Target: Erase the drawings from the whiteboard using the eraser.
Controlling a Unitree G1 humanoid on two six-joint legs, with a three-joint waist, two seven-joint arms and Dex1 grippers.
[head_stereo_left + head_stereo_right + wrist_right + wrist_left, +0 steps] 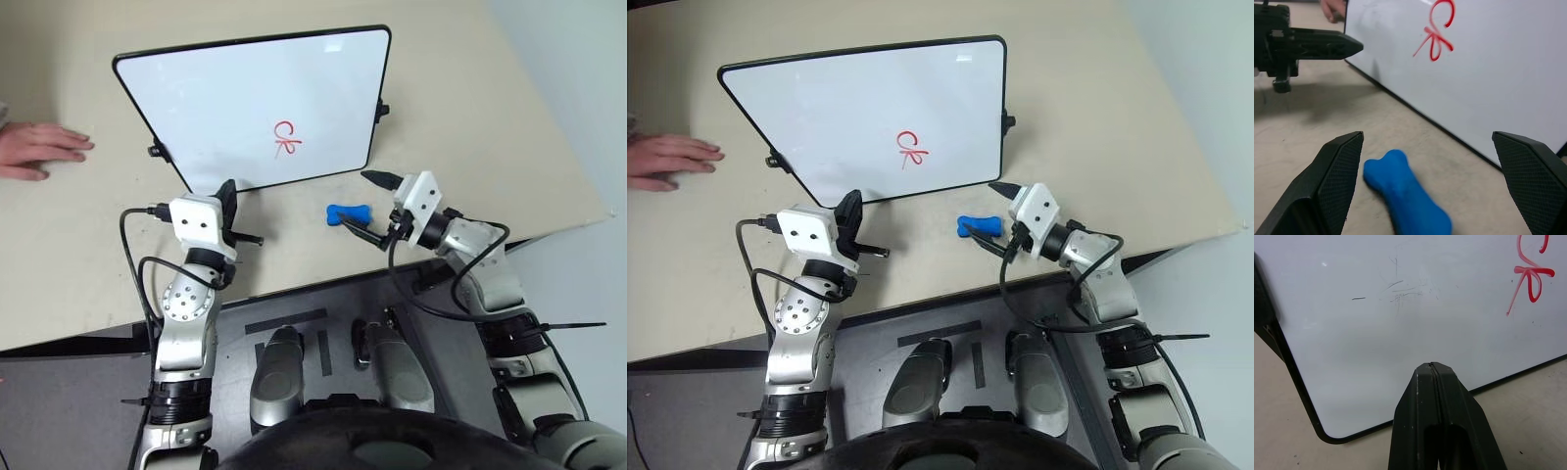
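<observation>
Person's hand point(39, 150) flat at worktop point(470, 88) left edge. Left tool point(228, 204): fingers pressed together, nothing held, tip at whiteboard point(225, 98) near edge. Whiteboard stands mid-worktop; red drawings point(286, 139) in its near-right area. Eraser point(348, 213) on worktop just off whiteboard's near-right corner, not touching it. Right tool point(371, 207): fingers point(1339, 169) wide apart, flanking eraser w/o contact, near worktop's front edge.

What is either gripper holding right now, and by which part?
Nothing. The right gripper is open around the eraser, which lies on the table; the left gripper is shut, empty.
</observation>
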